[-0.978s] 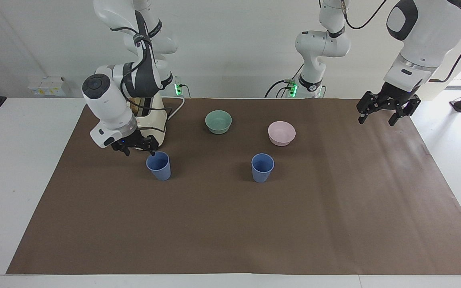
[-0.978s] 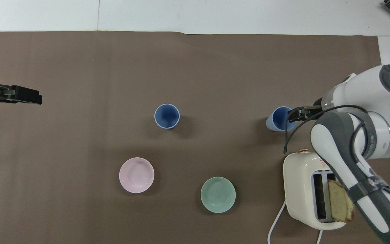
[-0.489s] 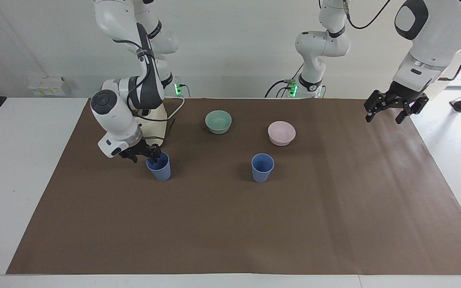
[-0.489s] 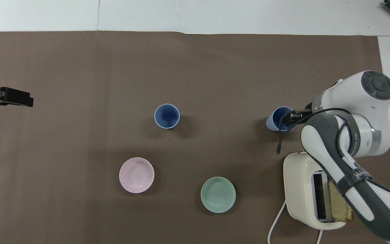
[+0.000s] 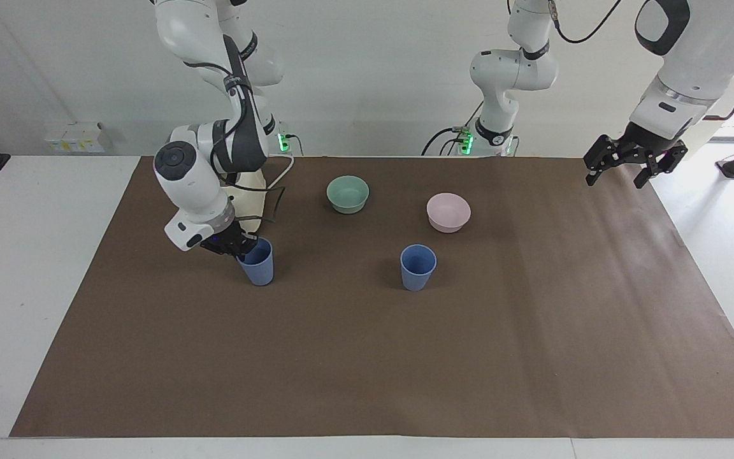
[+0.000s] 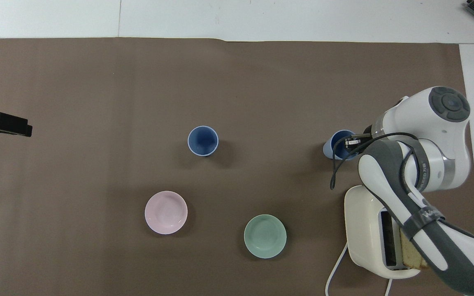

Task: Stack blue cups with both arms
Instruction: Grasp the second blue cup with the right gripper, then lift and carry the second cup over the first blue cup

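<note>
Two blue cups stand on the brown mat. One blue cup (image 5: pixel 418 266) (image 6: pixel 203 140) stands upright and alone near the middle. The other blue cup (image 5: pixel 259 264) (image 6: pixel 335 146) is toward the right arm's end and leans slightly. My right gripper (image 5: pixel 243 247) (image 6: pixel 350 142) is shut on its rim, on the side toward the mat's edge at that end, with one finger inside the cup. My left gripper (image 5: pixel 622 167) (image 6: pixel 12 125) hangs open and empty above the mat's edge at the left arm's end, where the arm waits.
A teal-green bowl (image 5: pixel 348 193) (image 6: pixel 265 236) and a pink bowl (image 5: pixel 448 211) (image 6: pixel 166 212) sit nearer to the robots than the cups. A cream toaster (image 6: pixel 364 230) holding a bread slice stands under the right arm, close to the held cup.
The right gripper closed on the cup's rim and its wrist shifted toward the cup, which now leans a little. The left gripper drew back toward its end of the table.
</note>
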Controlling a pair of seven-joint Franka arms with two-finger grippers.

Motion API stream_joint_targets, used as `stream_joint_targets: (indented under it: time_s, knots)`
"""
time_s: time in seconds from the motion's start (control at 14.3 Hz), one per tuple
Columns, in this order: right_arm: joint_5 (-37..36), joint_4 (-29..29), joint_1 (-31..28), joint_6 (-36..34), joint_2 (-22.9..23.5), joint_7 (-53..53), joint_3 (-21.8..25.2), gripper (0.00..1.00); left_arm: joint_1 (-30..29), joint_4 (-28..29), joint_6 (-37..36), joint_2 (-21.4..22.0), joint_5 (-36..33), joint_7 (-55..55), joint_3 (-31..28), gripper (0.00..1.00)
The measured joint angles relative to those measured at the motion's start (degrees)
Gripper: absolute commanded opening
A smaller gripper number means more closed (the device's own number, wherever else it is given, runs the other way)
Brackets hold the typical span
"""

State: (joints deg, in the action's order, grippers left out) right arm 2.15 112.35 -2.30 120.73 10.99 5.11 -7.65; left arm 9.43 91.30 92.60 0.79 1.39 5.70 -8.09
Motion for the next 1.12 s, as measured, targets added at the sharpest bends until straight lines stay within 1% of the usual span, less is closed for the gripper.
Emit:
stream_joint_targets:
  time_s: [0.21, 0.35, 0.56, 0.77, 0.91, 1.12]
  knots:
    - [3.31, -4.32, 0.66, -2.64, -0.16, 1.09, 0.0, 0.0, 0.0, -0.03, -0.37, 0.24, 0.0, 0.01, 0.09, 1.0]
    - [3.64, -7.96, 2.58, -5.47, -0.27, 4.94, -0.03, 0.0, 0.0, -0.03, -0.48, 0.24, 0.0, 0.02, 0.11, 1.0]
    - [3.55, -13.76, 9.14, -9.16, -0.19, 14.59, -0.12, 0.0, 0.0, -0.04, -0.5, 0.29, 0.0, 0.03, 0.25, 1.0]
    - [3.5, -19.29, 15.3, -12.04, 1.7, 23.93, -0.2, 0.0, 0.0, -0.06, -0.49, 0.34, 0.0, 0.03, 0.27, 1.0]
    - [3.48, -22.78, 17.84, -12.65, 3.66, 27.64, -0.18, 0.0, 0.0, -0.06, -0.49, 0.38, 0.0, 0.03, 0.27, 1.0]
    - [3.49, -25.9, 20.94, -12.69, 5.43, 31.25, -0.19, 0.0, 0.0, -0.06, -0.49, 0.42, 0.0, 0.03, 0.27, 1.0]
